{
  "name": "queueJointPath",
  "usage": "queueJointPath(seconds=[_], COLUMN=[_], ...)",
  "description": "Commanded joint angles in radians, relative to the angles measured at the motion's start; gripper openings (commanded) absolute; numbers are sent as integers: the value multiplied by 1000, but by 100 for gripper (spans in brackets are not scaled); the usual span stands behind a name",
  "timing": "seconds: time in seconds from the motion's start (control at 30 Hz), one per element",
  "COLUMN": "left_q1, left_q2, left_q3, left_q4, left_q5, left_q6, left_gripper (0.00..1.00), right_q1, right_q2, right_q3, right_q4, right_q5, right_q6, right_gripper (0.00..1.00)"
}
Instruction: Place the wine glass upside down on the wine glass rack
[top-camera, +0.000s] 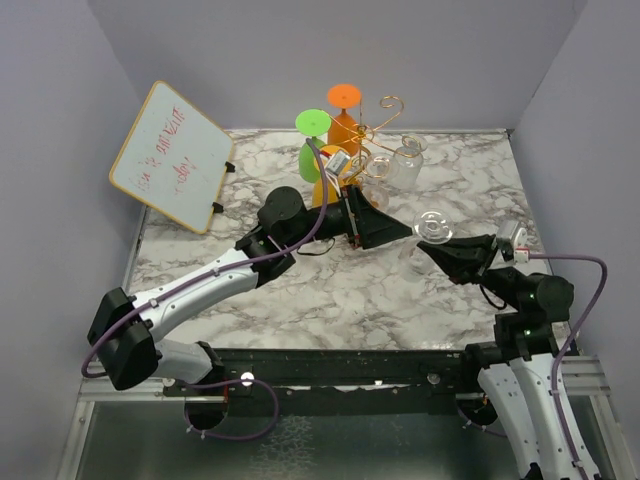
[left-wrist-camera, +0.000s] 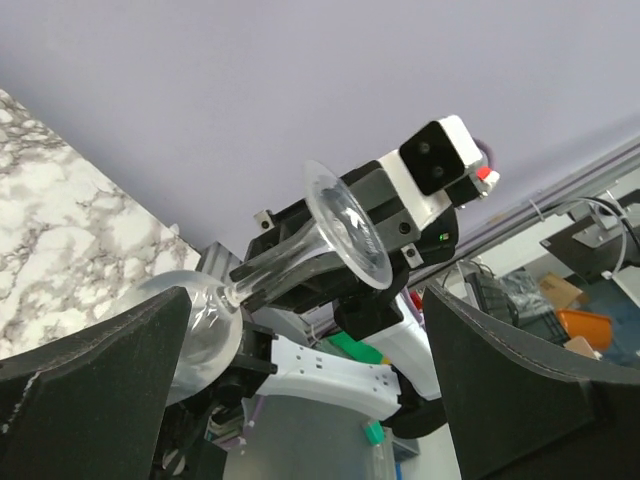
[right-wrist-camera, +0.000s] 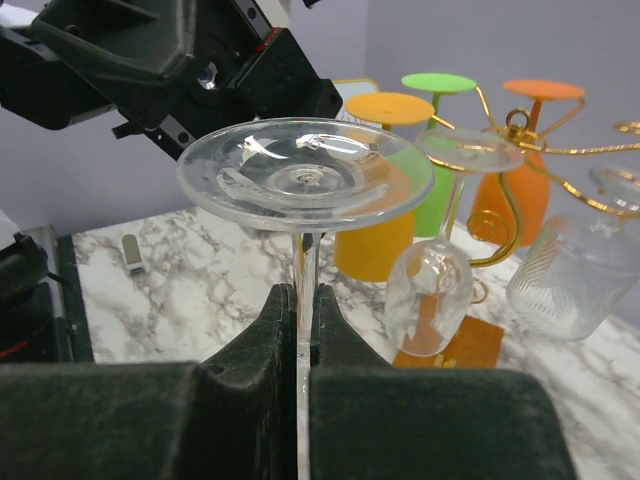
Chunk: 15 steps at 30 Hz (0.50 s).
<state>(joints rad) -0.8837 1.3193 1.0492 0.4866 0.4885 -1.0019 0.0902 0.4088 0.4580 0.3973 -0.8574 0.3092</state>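
Observation:
A clear wine glass (right-wrist-camera: 305, 175) is upside down, foot up, with its stem pinched between the fingers of my right gripper (right-wrist-camera: 303, 300). In the top view the glass (top-camera: 433, 226) and right gripper (top-camera: 432, 250) are right of centre, apart from the rack. The wine glass rack (top-camera: 375, 130) is gold wire on an orange-brown wooden base (right-wrist-camera: 450, 345), at the back centre. My left gripper (top-camera: 400, 231) is open and empty, pointing at the held glass from the left. In the left wrist view the glass (left-wrist-camera: 345, 225) shows between its spread fingers (left-wrist-camera: 530, 380).
Orange (right-wrist-camera: 520, 170), green (right-wrist-camera: 437, 150) and yellow (right-wrist-camera: 378, 210) glasses hang upside down on the rack, with a clear glass (right-wrist-camera: 428, 285) and a ribbed clear glass (right-wrist-camera: 570, 275). A white board with red writing (top-camera: 172, 155) leans at the back left. Grey walls enclose the marble table (top-camera: 330, 290).

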Motion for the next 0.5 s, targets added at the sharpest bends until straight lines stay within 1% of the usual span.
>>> queueJointPath(seconds=[0.0,0.1,0.2,0.27,0.47], left_q1=[3,3,3,3,3], left_q2=[28,67,111,136,194], left_q3=[77,106,124,137,188], left_q4=[38,38,39,38,38], left_q5=[88,129,163,190,287], left_q6=[-25,-49,-76,-96,-139], left_gripper=[99,95,85,80,58], right_q1=[3,3,3,3,3], right_q2=[-33,-48,-58,-60,-67], right_q3=[86,101,103,103,98], right_q4=[-185,-231,-243,-249,-258], right_q5=[-27,-12,-12,-14,-10], right_q6=[-207,-259,-282,-292,-300], right_gripper=[1,1,1,1,1])
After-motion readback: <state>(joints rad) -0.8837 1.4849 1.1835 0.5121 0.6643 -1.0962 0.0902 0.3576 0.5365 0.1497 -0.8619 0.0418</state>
